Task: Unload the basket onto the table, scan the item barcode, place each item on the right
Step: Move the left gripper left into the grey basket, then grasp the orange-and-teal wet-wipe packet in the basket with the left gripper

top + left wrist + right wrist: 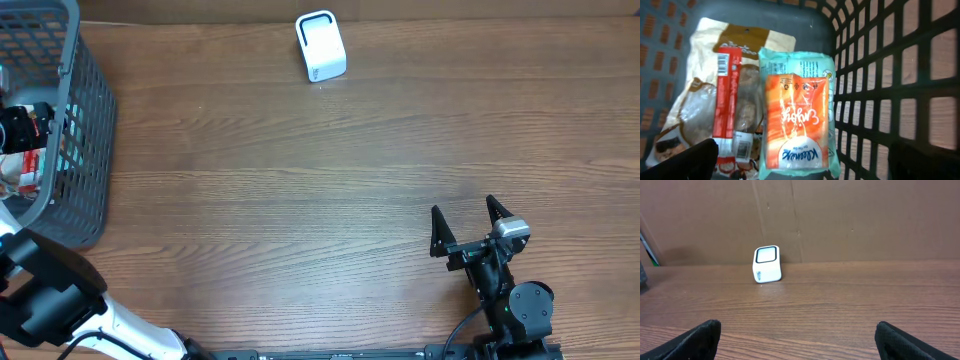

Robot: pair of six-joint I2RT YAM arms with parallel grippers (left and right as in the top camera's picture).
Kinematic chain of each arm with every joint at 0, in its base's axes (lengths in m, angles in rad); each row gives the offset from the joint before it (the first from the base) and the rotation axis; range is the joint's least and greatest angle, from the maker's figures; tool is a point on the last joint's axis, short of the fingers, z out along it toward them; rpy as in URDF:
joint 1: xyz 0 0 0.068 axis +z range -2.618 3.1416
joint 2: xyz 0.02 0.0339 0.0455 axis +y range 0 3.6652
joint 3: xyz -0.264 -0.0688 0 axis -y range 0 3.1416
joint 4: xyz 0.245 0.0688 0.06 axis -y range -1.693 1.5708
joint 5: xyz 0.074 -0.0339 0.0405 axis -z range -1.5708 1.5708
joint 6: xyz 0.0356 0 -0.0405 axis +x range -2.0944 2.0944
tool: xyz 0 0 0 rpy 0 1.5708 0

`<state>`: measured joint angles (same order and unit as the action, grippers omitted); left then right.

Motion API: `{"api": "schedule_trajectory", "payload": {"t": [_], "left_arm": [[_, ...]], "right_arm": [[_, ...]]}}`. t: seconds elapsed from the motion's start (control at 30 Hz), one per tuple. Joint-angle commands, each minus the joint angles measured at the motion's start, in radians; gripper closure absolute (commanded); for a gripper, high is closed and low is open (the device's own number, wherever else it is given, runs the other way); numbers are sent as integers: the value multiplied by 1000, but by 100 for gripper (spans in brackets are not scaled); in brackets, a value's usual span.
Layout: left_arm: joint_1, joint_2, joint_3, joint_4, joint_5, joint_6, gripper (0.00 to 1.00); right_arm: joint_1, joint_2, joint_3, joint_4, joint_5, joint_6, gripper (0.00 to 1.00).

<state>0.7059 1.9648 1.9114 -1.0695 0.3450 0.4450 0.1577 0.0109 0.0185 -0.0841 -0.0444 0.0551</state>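
Your left gripper (802, 150) hangs over the grey basket (88, 130) at the table's (300, 200) left edge, fingers spread wide and holding nothing. Directly below it an orange packet (796, 120) lies on a teal packet (795, 62), close beside the basket's mesh wall. A brown snack bag (690, 100) lies alongside.

Come straight down, straddle the orange packet's narrow width, and keep clear of the wall. The white scanner (321, 46) stands near the table's far edge. Your right gripper (464, 208) sits by the near edge, wide open and empty.

No barcode shows on the orange packet's upper face. The overhead view shows little inside the basket.
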Motion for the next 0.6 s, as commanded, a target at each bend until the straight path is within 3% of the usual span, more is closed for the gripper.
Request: {"api": "schedule_trajectory", "payload": {"t": [0.0, 0.57], "left_arm": [[-13, 46, 22, -2, 5, 31, 0], [-19, 209, 21, 17, -40, 19, 0]], "right_arm": [[-3, -8, -11, 3, 6, -3, 0], [-3, -8, -11, 3, 6, -3, 0]]}}
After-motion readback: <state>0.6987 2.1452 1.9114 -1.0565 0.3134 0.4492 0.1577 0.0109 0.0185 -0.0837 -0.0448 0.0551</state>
